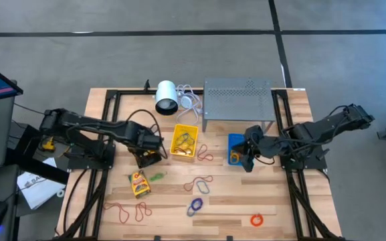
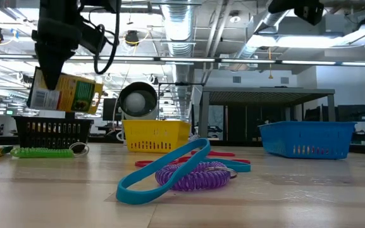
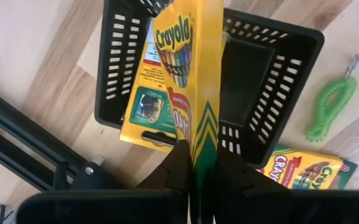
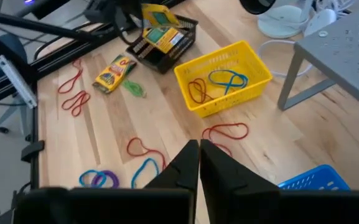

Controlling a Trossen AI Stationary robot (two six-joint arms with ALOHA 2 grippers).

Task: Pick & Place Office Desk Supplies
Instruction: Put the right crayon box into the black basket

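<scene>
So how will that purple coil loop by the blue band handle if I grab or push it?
The purple coil loop looks springy and floppy, so it would probably sag and stretch from a pinch. It seems light and may slide when pushed. The blue band lies across it, so the two will likely drag together.

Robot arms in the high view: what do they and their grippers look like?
Both arms are dark, jointed segments with black cables looping along them. The left gripper and right gripper each end in two flat, tapering black fingers. No markings are visible.
</scene>
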